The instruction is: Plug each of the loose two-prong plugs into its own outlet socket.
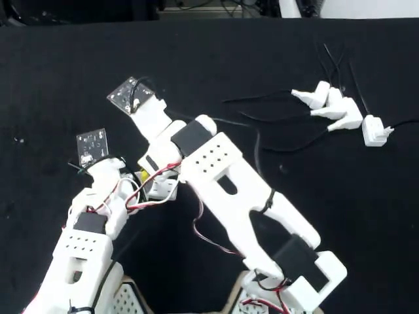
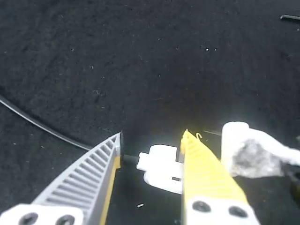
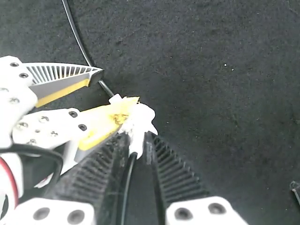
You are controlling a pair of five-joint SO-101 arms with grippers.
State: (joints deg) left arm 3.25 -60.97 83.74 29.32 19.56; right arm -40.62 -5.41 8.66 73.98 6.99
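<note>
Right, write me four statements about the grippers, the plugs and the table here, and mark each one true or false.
1. The right gripper is shut on a white plug, whose black cable runs back between its fingers. True.
2. The left gripper is clamped shut on nothing. False: its fingers stand apart, with a white connector between them.
3. A group of white plugs lies on the table, apart from both grippers. True.
4. The table is white. False: it is black.
</note>
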